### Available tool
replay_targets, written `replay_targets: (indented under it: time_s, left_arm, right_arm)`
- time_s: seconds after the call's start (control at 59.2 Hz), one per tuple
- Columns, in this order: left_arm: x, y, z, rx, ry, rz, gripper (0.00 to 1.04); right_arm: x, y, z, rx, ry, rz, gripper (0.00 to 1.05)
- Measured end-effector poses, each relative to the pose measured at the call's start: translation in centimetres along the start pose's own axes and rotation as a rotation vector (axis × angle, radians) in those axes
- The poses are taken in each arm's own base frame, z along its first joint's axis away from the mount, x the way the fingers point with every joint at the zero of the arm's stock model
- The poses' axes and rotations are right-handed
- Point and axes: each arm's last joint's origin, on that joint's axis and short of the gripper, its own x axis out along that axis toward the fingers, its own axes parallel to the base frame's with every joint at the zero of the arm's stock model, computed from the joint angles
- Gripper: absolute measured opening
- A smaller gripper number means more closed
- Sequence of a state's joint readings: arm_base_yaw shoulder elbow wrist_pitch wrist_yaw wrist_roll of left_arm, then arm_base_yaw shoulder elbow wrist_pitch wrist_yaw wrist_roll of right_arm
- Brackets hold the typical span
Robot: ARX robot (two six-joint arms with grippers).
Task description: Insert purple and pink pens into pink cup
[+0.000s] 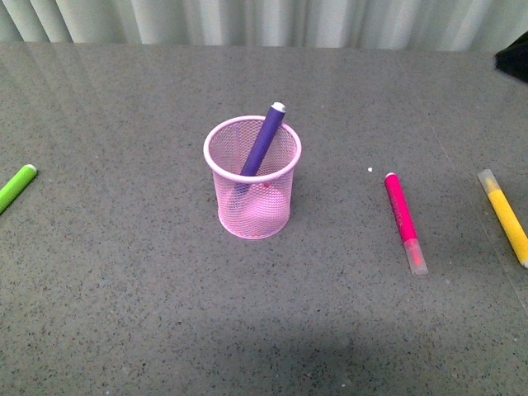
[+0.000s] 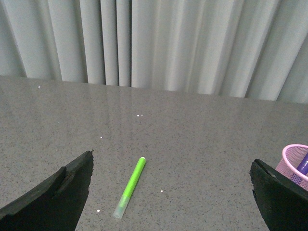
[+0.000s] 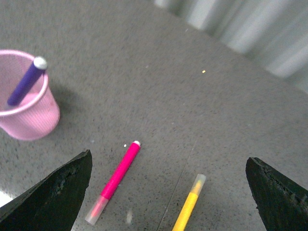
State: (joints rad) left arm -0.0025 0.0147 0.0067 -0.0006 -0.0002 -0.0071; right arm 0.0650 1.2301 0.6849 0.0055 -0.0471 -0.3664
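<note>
On the table (image 1: 124, 272) right of the pink cup (image 1: 264, 216), which already holds the purple pen (image 1: 264, 139), the pink pen (image 1: 404, 221) lies flat near the yellow marker (image 1: 505, 216), so the right gripper (image 3: 168, 159), wide apart like the left gripper (image 2: 172, 159), might seize the wrong one.

The counter (image 1: 124, 272) is dark grey, flecked all over with fine pale speckles. The pink cup (image 1: 276, 210) is light pink wire mesh with a solid pink rim. The purple pen (image 1: 264, 139) is dark purple with a white end. The pink pen (image 1: 401, 213) is magenta, white at one end, with a clear cap tinted pink. The yellow marker (image 1: 509, 221) is bright yellow and the green marker (image 1: 16, 186) lime green, both clear-capped. The curtain (image 1: 247, 21) is pale grey-white in vertical folds. The left hand (image 2: 172, 159) and right hand (image 3: 169, 157) are matte black.
</note>
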Motion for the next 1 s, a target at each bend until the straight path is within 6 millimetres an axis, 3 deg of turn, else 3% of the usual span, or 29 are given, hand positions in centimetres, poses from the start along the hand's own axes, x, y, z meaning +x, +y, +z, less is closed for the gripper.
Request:
replay_targets:
  time_s: [0.152, 0.321, 0.49, 0.997]
  left_arm:
    - [0.0, 0.0, 0.0, 0.000, 0.000, 0.000, 0.97]
    - [0.0, 0.0, 0.0, 0.000, 0.000, 0.000, 0.97]
    - [0.0, 0.0, 0.0, 0.000, 0.000, 0.000, 0.97]
    - [0.0, 0.0, 0.0, 0.000, 0.000, 0.000, 0.97]
  right_arm:
    - [4.3, -0.3, -0.2, -0.038, 0.149, 0.063, 0.97]
    - [7.1, -0.3, 0.2, -0.047, 0.236, 0.056, 0.97]
    - [10.7, 0.9, 0.6, -0.016, 0.396, 0.062, 0.97]
    - [16.3, 3.1, 0.5, 0.020, 0.558, -0.032, 0.97]
